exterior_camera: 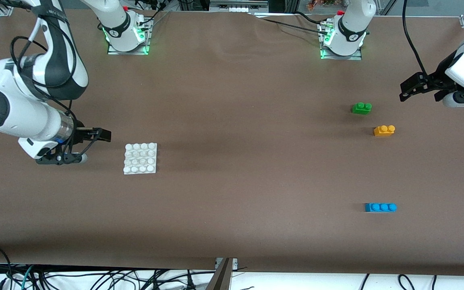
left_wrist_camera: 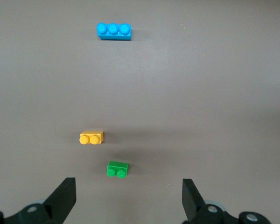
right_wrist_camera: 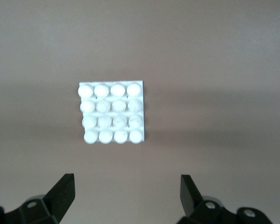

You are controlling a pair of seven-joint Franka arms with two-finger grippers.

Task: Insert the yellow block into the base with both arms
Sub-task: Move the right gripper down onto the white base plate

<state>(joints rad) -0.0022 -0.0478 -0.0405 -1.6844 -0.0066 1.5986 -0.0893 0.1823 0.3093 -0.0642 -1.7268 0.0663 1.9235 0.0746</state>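
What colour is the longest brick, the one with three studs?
Bright blue; the left wrist view shows it best.

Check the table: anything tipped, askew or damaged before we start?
Nothing stands out. The yellow block, green brick and blue brick all sit studs-up, apart from each other. The base lies flat with no brick on it. The left hand and right hand are open and hold nothing.

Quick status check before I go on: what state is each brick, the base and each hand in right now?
yellow block: loose on the table, studs up, not held.
green brick: loose on the table, studs up.
blue brick: loose on the table, studs up.
base: flat on the table, no brick on its studs.
left hand: open, empty.
right hand: open, empty, beside the base.
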